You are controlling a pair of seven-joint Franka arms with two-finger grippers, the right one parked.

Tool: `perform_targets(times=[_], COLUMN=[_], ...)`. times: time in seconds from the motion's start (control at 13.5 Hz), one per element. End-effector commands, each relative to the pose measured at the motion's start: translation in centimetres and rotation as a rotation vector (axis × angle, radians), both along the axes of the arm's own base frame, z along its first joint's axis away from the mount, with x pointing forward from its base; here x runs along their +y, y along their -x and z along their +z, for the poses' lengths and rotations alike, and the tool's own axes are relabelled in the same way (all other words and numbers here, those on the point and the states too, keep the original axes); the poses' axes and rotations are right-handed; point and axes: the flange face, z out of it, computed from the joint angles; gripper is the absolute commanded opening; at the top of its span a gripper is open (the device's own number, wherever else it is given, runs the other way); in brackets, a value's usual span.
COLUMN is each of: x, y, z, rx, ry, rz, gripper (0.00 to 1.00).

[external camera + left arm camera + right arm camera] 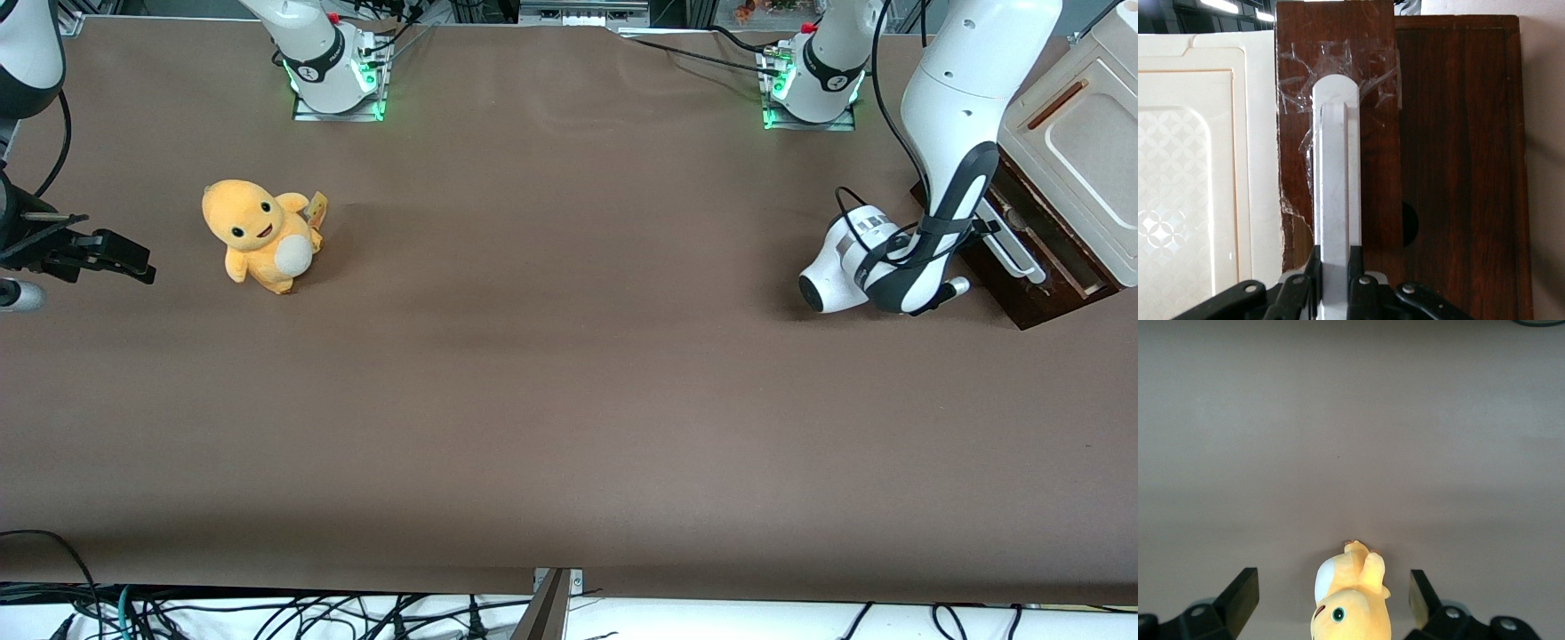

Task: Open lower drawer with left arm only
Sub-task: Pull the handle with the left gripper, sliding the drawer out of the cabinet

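Pincer (1335, 283) gripping handle (1335, 180) of lower drawer (1338, 53), 2 fingers (1361, 287) clamping bar crosswise; bar's long axis running straight ahead of pincer.

The left arm (956, 107) is glossy white with a black band and looped black cable; its gripper (1335, 293) is black (silver screws showing).

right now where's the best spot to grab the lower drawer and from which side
Take the lower drawer by its long bar handle, coming straight at the drawer's front. The bar stands off the dark front panel, so one finger fits each side of it. The pincer already sits there, its fingers straddling one end of the bar, so a pull straight out should do.
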Motion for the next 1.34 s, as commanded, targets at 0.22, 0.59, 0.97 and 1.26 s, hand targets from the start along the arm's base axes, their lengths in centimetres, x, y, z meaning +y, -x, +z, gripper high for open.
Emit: perform_targets(times=[0.22,0.59,0.97,1.26], x=[-1.4,-2.7,-3.7,-4.6], y=[-1.2,-1.9,-2.1,-2.3], z=[1.4,2.0,2.3,2.5], rx=[-0.012,-0.035,-0.032,-0.038], ry=[0.027,0.057,0.040,0.046], rz=[0.021,0.049,0.043,0.036], gripper=[0.06,0.05,0.05,0.05])
